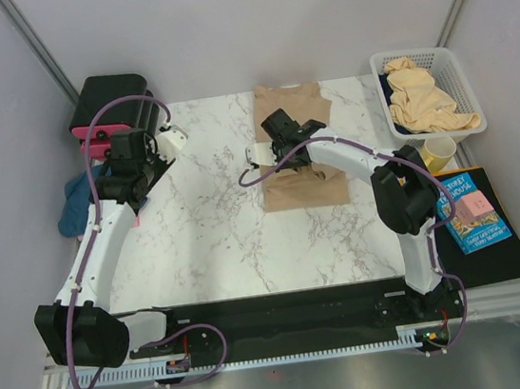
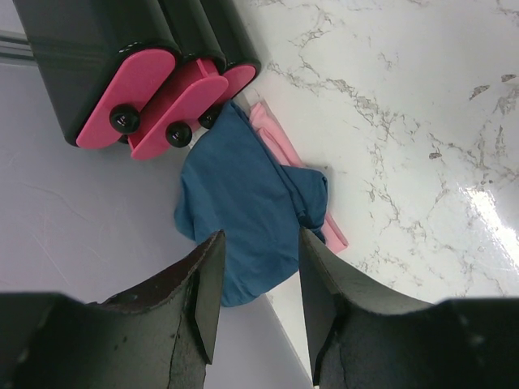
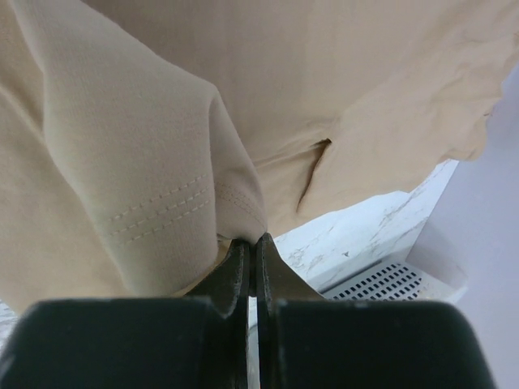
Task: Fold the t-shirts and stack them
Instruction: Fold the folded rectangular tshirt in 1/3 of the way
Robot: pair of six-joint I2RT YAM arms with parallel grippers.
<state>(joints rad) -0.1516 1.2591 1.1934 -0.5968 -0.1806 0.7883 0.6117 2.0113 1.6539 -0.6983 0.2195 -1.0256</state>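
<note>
1. The right pincer point(image 3: 250, 243) is seen pressed together on a fold of the tan t-shirt point(image 3: 324, 97). This shirt lies at the mid-rear of the worktop point(image 1: 207, 230), and its middle is masked by the arm in the top view.
2. The left pincer point(image 2: 259, 239) is held spread and empty above the blue t-shirt point(image 2: 235, 203), which is draped over the worktop's left edge.
3. The pink t-shirt point(image 2: 272, 134) is mostly hidden beneath the blue one.
</note>
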